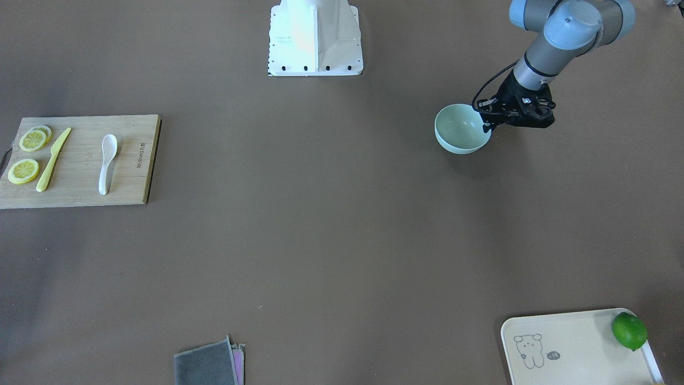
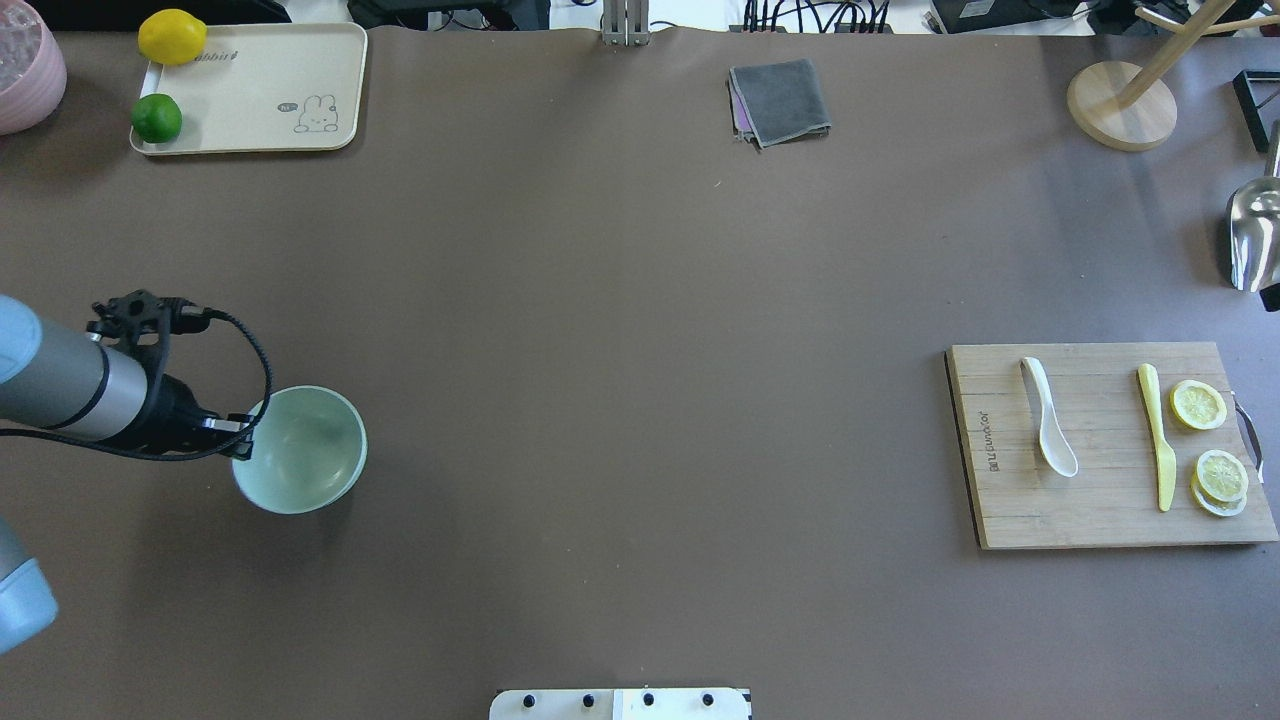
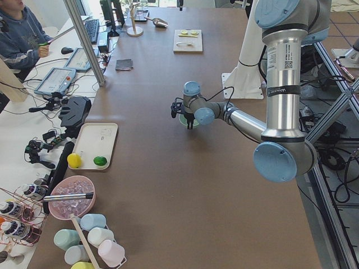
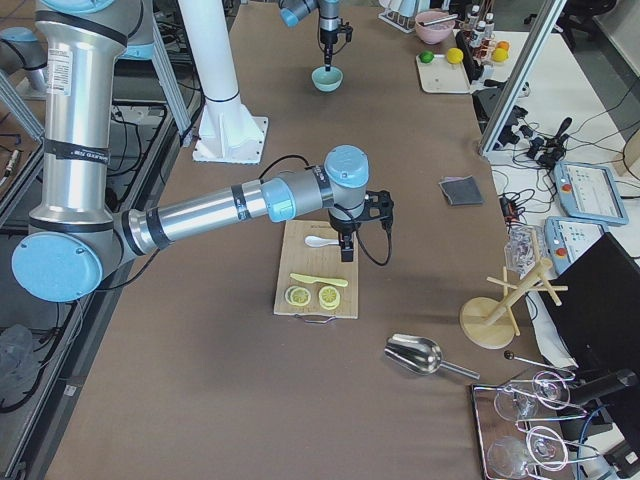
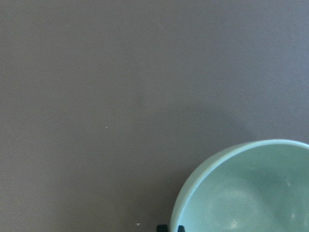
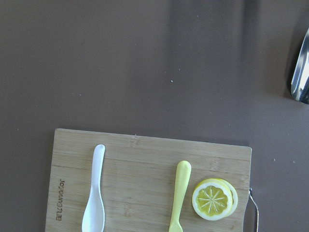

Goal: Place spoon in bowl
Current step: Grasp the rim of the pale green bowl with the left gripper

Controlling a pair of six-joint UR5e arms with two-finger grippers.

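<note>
The pale mint-green bowl (image 2: 310, 455) stands at the left of the table; it also shows in the front view (image 1: 459, 131) and the left wrist view (image 5: 251, 193). My left gripper (image 2: 240, 438) is shut on the bowl's rim, one finger inside and one outside. The white spoon (image 2: 1048, 430) lies on the wooden cutting board (image 2: 1010, 500) at the right, scoop toward me; it also shows in the right wrist view (image 6: 95, 198). My right gripper (image 4: 346, 252) hangs above the board, over the spoon; I cannot tell whether it is open or shut.
A yellow plastic knife (image 2: 1155, 435) and lemon slices (image 2: 1198, 405) share the board. A cream tray (image 2: 250, 100) with a lime and a lemon is at the far left. A grey cloth (image 2: 780, 100) is at the far side near the middle; a wooden stand (image 2: 1120, 105) and a metal scoop (image 2: 1250, 235) are at the far right.
</note>
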